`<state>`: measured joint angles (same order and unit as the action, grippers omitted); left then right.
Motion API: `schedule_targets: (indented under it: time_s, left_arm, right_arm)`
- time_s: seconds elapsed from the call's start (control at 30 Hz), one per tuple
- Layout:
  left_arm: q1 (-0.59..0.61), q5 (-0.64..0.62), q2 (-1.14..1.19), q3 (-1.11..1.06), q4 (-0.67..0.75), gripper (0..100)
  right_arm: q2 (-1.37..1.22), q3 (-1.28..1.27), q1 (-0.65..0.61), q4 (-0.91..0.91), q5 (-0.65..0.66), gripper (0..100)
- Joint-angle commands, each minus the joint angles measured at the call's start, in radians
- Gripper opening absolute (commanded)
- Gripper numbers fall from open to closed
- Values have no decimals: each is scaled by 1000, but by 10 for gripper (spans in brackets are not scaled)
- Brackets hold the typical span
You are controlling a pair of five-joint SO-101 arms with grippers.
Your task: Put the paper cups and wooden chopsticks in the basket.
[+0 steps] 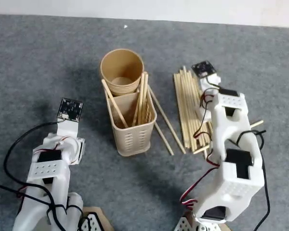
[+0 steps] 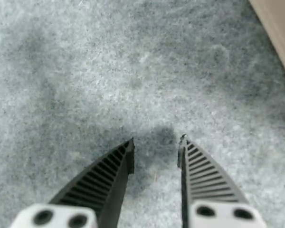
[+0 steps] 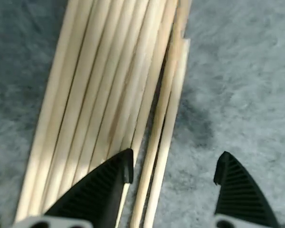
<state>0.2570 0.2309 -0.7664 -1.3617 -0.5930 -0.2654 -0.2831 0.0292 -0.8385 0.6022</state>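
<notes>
- Pale wooden chopsticks [image 1: 187, 108], a loose bundle, lie flat on the grey carpet [image 1: 48, 62] beside the beige slotted plastic basket [image 1: 132, 142], on my right arm's side.
- My right gripper [image 3: 175, 156] hangs right over them, jaws spread wide, holding nothing.
- My left gripper [image 2: 156, 140] sits partly open above bare carpet.
- They look light, stiff and smooth, likely to roll, so I'd pinch a few across their middle.
- Brown paper cups [image 1: 121, 72] already sit in the basket.

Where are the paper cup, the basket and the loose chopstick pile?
paper cup [image 1: 121, 67], high view, inner wall.
basket [image 1: 131, 137], high view, front wall.
chopstick pile [image 3: 104, 85], right wrist view, middle sticks.
</notes>
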Motion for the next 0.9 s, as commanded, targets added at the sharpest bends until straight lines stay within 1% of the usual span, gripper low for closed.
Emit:
schedule_targets:
  time_s: [0.0,0.07,0.2,0.27,0.33,0.43,0.47,0.63,0.87]
  left_arm:
    - [-15,-3,-10,4,15,182]
    - [-15,-3,-10,4,15,182]
    - [-15,-3,-10,4,15,182]
    - [-15,-3,-10,4,15,182]
    - [-15,-3,-10,4,15,182]
    - [-15,-3,-10,4,15,182]
    - [-15,-3,-10,4,15,182]
    - [-15,-3,-10,4,15,182]
    - [-16,-3,-10,2,15,182]
  right_arm:
    - [-18,1,15,21,12,269]
    - [-33,1,15,21,12,215]
    - [-64,1,13,16,11,0]
    - [-74,1,18,16,11,24]
    - [-73,1,19,16,8,2]
    - [-36,4,19,16,2,5]
    - [-10,15,16,16,-18,5]
    - [189,140,8,5,-203,5]
    - [463,392,-131,-90,-377,5]
